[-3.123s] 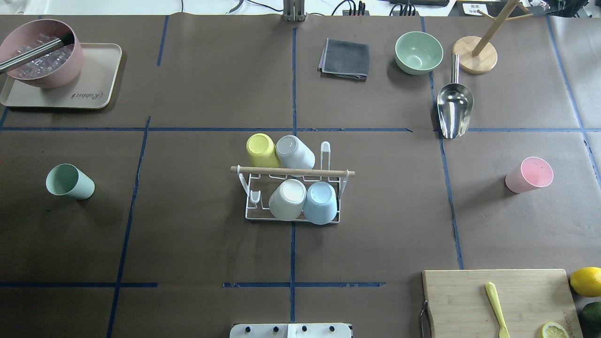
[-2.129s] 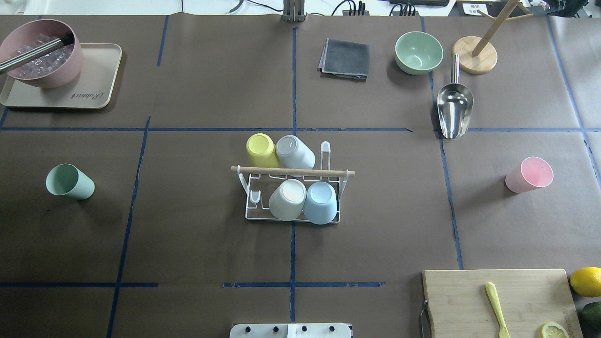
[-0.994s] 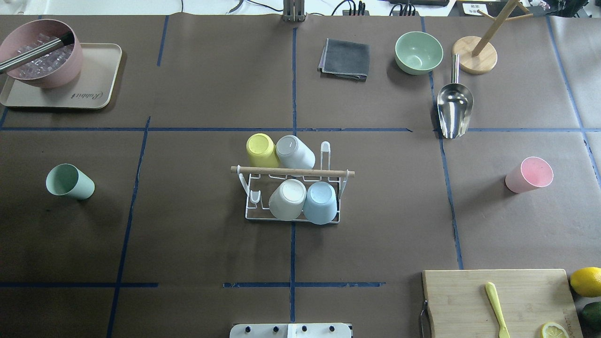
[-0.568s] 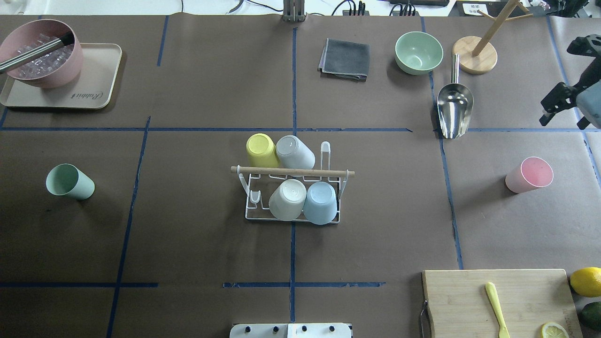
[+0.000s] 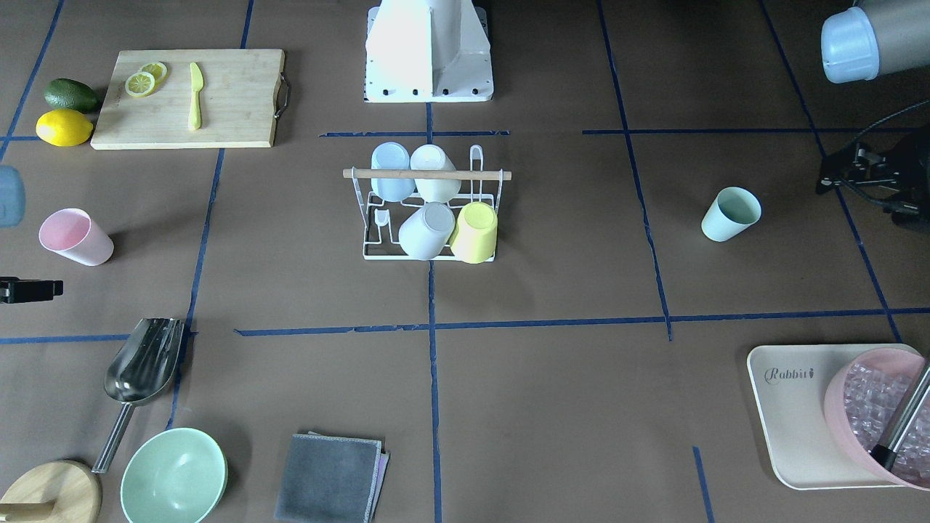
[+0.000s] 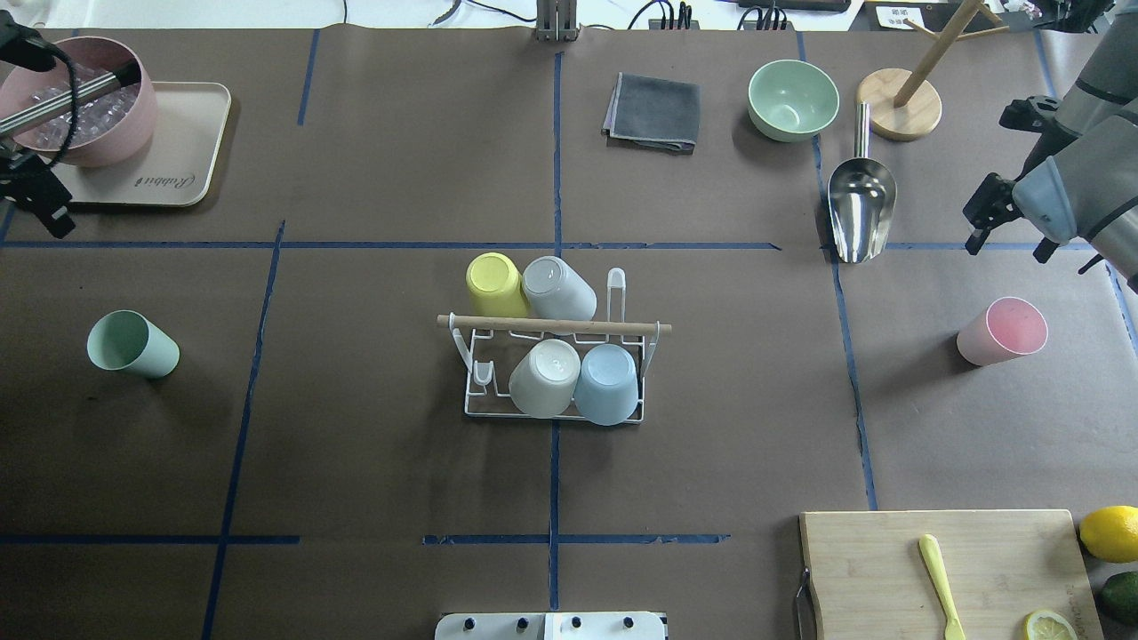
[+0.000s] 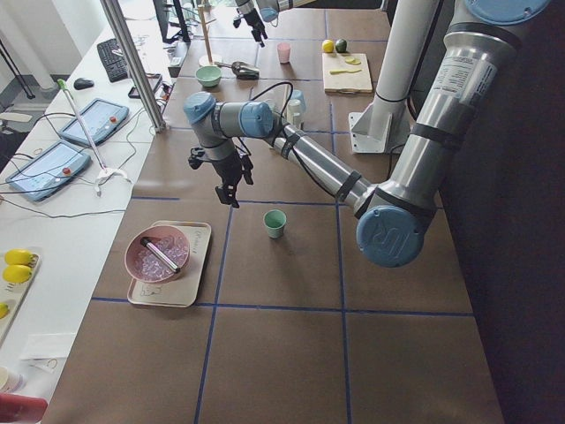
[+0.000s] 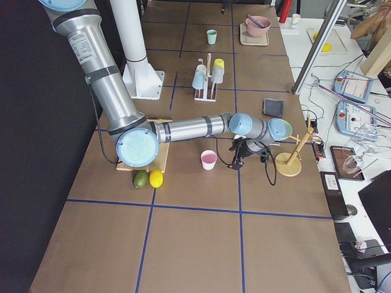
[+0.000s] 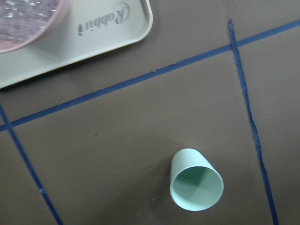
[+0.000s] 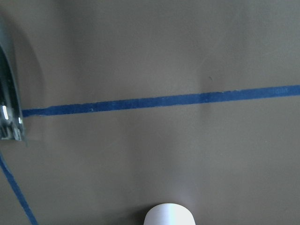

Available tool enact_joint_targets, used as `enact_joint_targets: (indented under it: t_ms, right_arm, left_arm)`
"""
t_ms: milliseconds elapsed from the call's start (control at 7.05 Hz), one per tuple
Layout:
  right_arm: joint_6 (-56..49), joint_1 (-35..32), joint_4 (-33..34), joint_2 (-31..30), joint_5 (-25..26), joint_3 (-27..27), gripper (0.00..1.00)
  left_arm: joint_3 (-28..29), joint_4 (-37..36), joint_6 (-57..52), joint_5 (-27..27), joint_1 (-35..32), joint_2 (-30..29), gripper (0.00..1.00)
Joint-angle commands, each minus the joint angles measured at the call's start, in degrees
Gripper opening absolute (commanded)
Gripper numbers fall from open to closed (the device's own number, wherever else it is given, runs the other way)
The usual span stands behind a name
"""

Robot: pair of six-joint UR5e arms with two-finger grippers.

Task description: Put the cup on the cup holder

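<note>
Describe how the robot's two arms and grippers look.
The left arm and right arm are silver-grey tubes with light blue caps on rounded joints. Each ends in black: the left gripper and right gripper have slim black jaws. A black cable loops by the left wrist, another by the right.
</note>
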State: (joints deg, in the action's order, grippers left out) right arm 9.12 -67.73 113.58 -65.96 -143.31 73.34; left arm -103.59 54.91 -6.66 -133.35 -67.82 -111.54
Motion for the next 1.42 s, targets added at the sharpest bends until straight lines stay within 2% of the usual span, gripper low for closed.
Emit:
enact_joint_targets:
  t_ms: [0,284,426,568,994,1277]
  right_arm:
    - [-0.3,1.8,1.9,0.0,-0.2,-0.9,1.00]
    - [-7.9,2.4,9.1,0.1,-0.1,-0.7,1.00]
    - [-9.5,2.6,10.4,0.1,0.0,-0.7,1.00]
    - [-9.6,3.2,10.4,0.0,-0.1,-0.7,1.00]
    - [-10.9,6.0,10.6,-0.8,-0.1,-0.9,1.00]
    - [-12.2,7.3,10.8,-1.8,0.0,-1.0,1.00]
  left_arm:
    - [2.8,-6.2,-0.2,0.0,3.8,-3.5,1.00]
    - [6.3,-7.9,-0.7,0.0,6.7,-4.7,1.00]
    - [9.6,-7.8,-0.7,0.0,7.8,-5.4,1.00]
    - [14.7,-7.6,-0.7,-0.6,9.0,-7.6,1.00]
    - [23.2,-7.2,-0.7,-0.6,9.1,-10.5,1.00]
    - [27.6,-2.6,-0.6,-0.8,9.1,-12.3,1.00]
